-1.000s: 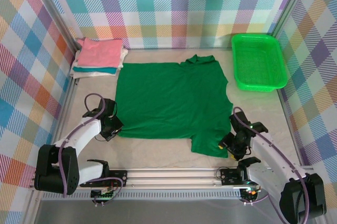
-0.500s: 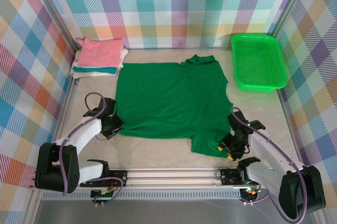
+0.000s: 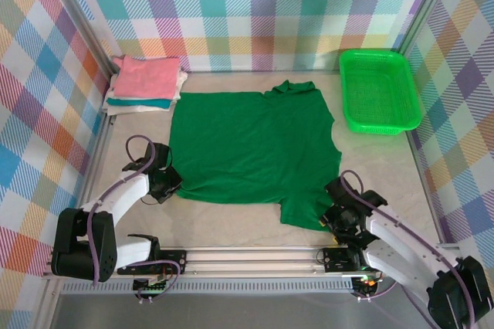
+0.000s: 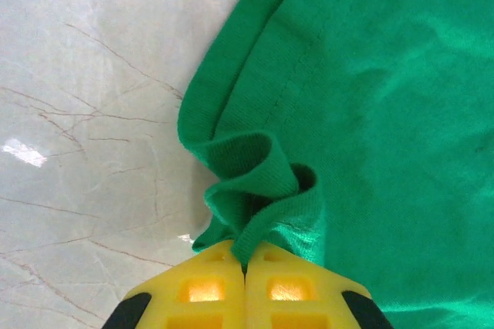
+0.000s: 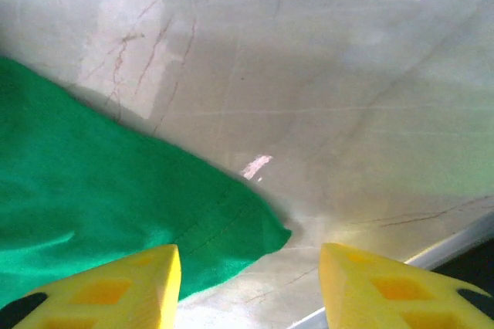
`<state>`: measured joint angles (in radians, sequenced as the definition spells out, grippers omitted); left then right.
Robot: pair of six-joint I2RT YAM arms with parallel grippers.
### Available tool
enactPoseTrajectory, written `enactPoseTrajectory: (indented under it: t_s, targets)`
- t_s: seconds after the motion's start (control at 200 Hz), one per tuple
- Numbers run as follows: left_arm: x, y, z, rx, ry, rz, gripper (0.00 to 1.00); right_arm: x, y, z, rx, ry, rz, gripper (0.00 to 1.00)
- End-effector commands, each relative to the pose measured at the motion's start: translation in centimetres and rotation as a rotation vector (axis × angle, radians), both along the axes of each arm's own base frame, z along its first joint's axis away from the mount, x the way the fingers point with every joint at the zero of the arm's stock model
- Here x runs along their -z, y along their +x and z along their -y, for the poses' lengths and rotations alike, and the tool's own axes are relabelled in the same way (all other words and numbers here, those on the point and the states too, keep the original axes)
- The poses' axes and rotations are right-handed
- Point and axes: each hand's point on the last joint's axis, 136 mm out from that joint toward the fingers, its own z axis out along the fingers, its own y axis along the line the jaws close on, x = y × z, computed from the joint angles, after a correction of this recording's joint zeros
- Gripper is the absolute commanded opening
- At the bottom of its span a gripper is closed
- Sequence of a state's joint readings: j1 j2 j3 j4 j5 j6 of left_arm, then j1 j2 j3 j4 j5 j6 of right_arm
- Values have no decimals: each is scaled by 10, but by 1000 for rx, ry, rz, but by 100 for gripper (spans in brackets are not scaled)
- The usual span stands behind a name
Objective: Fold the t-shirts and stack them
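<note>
One second on: easing open-jawed right gripper (image 5: 248, 261) leftward onto dark green t-shirt (image 3: 255, 144) sleeve corner (image 5: 258, 232), keeping left gripper (image 4: 245, 263) clamping hem (image 4: 258, 171), nearing fold.

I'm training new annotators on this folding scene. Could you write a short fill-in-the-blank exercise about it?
1. The left gripper is ____ on the edge of the green shirt.
2. The jaws of the right gripper stand ____ over a corner of that shirt.
3. The top shirt of the stack is ____.
Missing words: shut; open; pink.
</note>
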<state>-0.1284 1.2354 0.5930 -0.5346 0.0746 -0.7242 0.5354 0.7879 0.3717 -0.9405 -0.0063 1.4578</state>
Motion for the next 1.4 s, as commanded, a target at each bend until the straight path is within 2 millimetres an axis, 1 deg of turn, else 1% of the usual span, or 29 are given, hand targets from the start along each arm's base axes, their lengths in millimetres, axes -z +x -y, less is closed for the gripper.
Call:
enactPoseTrajectory:
  t_s: [0.0, 0.045, 0.11, 0.135, 0.155, 0.215, 0.31, 0.375, 0.535, 0.63, 0.69, 0.765, 0.81, 0.89, 0.99, 1.055, 1.15, 1.22, 1.395]
  targets:
    - [-6, 9, 5, 22, -25, 32, 0, 10, -5, 10, 140, -37, -3, 47]
    - [-7, 11, 6, 28, -29, 36, 0, 3, 3, 8, 154, -33, 28, 47]
    - [-8, 13, 8, 40, -37, 38, 0, -4, 10, 14, 165, -73, 60, 47]
    - [-9, 13, 8, 41, -37, 37, 0, -4, 10, 17, 179, -87, 57, 47]
    - [-9, 14, 8, 45, -36, 38, 0, -2, 12, 17, 179, -85, 67, 47]
    - [-10, 15, 9, 47, -41, 41, 0, 4, 10, 16, 209, -77, 58, 47]
    - [-11, 16, 11, 46, -50, 53, 0, 13, 15, 16, 240, -69, 88, 48]
    - [-12, 16, 11, 49, -50, 58, 0, 15, 21, 16, 241, -68, 117, 46]
    - [-14, 14, 9, 55, -38, 53, 0, 16, 25, 19, 225, -95, 130, 33]
    - [-14, 13, 8, 45, -36, 64, 0, 11, 31, 21, 195, -114, 156, 21]
    - [-15, 13, 7, 41, -34, 67, 0, 7, 33, 21, 179, -127, 166, 18]
    - [-15, 12, 7, 41, -33, 67, 0, 4, 39, 20, 151, -131, 183, 9]
    - [-15, 12, 6, 40, -32, 65, 0, 3, 39, 19, 144, -135, 181, 6]
    - [-18, 10, 6, 37, -30, 68, 0, 0, 41, 18, 124, -137, 183, 4]
    - [-23, 6, 3, 26, -23, 69, 0, -10, 40, 20, 100, -153, 180, 2]
    - [-27, 3, 3, 20, -25, 76, 0, -14, 35, 23, 103, -159, 168, 0]
    - [-28, -8, 0, -1, -23, 59, 0, -23, 33, 24, 101, -148, 181, 0]
    - [-25, -17, -1, -25, -36, 45, 0, -32, 35, 26, 83, -158, 204, 0]
    - [-16, -37, 9, -78, -129, 4, 0, -54, 45, 25, 25, -164, 268, 0]
